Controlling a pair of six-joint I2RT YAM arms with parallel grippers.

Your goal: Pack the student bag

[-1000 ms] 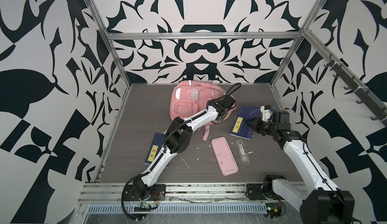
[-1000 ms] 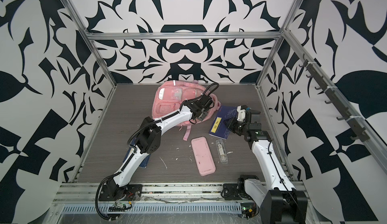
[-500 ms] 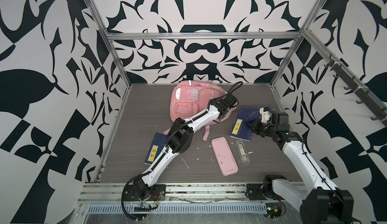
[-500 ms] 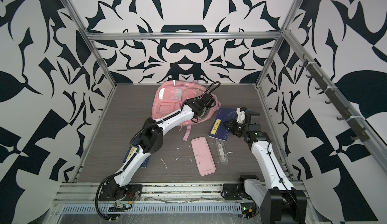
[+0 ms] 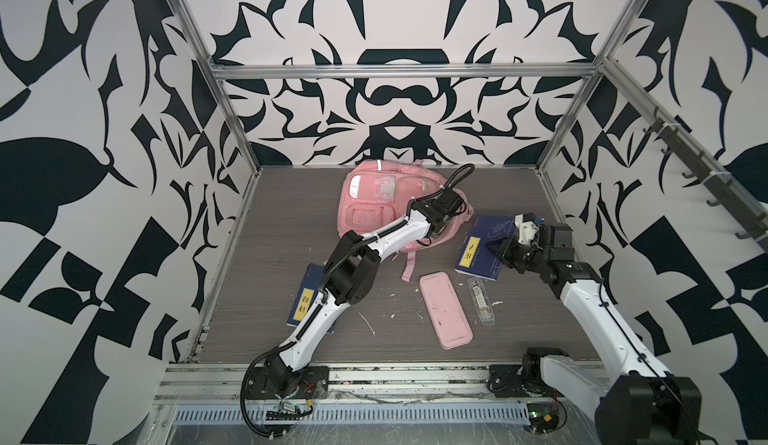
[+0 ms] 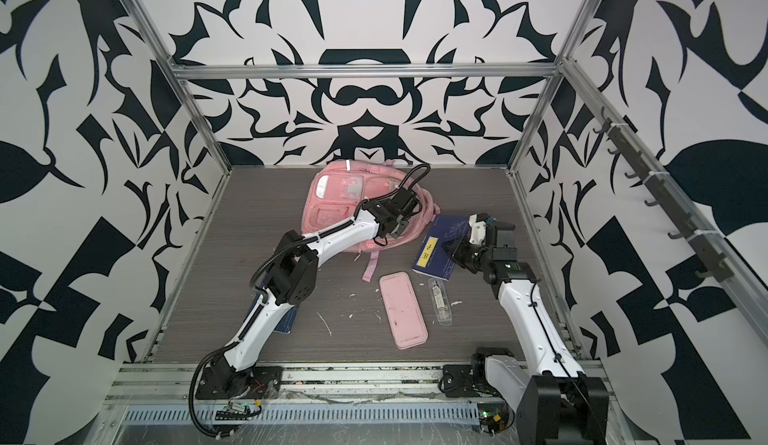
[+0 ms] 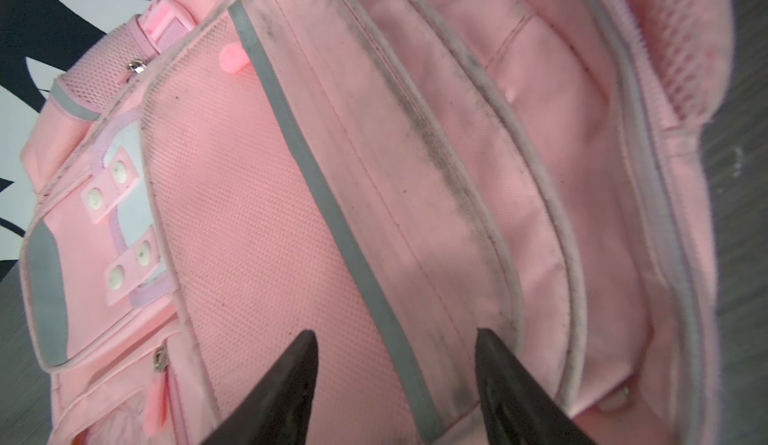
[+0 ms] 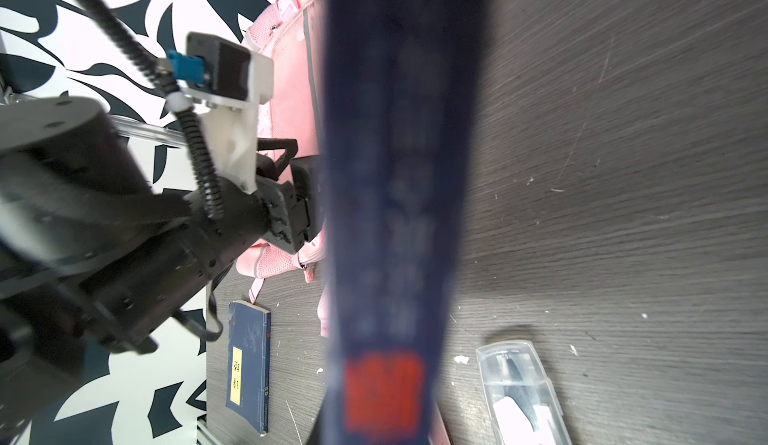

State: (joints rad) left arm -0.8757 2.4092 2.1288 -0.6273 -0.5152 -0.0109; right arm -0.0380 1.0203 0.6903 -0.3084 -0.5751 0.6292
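Overhead, in both top views, one student bag (image 5: 374, 197) lying flat toward the back of the table (image 5: 282, 222), front pockets up. Two arms, two grippers: left gripper (image 5: 435, 231) over the bag's right-hand side, right gripper (image 5: 493, 248) pinching one blue book (image 5: 478, 264) just beside the bag, held tilted. Flat under the left arm (image 5: 374, 247), a second blue book (image 5: 304, 302), so two books counted. One pink pencil case (image 5: 445, 310) and one clear case (image 5: 481, 302) side by side nearer the front, apart from the bag. Through the left wrist view, two black fingers (image 7: 291, 380) spread wide over the bag (image 7: 249, 214), one grey strip (image 7: 332, 222) running between them; touching or not, cannot tell. Through the right wrist view, held book (image 8: 399, 172) edge-on and blurred, own fingers hidden; beyond it one bag (image 8: 291, 68), the other book (image 8: 249, 364), the clear case (image 8: 519, 384).
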